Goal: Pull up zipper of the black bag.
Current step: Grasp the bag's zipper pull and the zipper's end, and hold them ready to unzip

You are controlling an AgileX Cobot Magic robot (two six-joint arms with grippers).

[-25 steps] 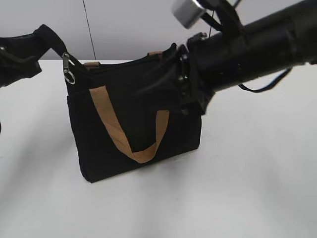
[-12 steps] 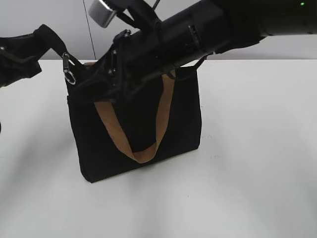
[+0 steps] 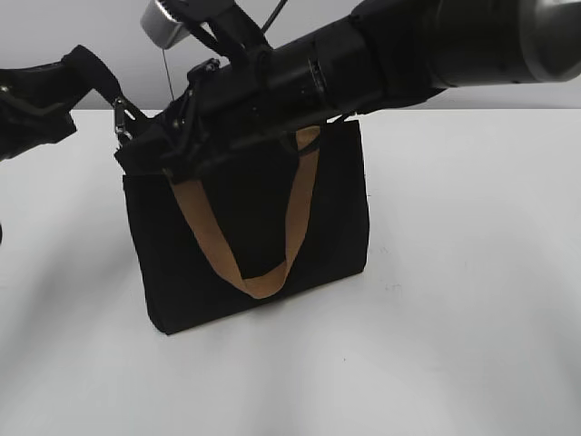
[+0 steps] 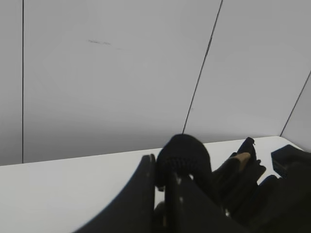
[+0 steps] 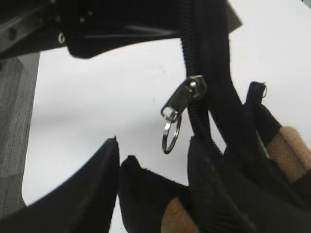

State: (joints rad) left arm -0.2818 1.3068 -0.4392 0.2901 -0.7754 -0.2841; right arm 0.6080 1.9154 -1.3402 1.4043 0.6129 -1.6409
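Exterior view: black bag [image 3: 254, 236] standing upright on the white desk [image 3: 472, 300], nearer the far-left corner than the near edge, tan handle [image 3: 245, 245] looping down its front. Left gripper [image 3: 86, 68] past the left edge, pinching the bag's raised black end tab, zipper [image 3: 120, 116] hanging just below that pinch at the bag's top left corner. Right gripper [image 3: 150, 154] reaching across over the bag's top, tip down beside the zipper; spread or pressed together impossible to tell here.

Left wrist view: left gripper [image 4: 163, 182] clamped together on a rounded black fold of fabric, far desk edge behind.

Right wrist view: right gripper [image 5: 153, 167] spread, fingers either side of the zipper's [image 5: 182, 99] dangling ring, nothing pinched.
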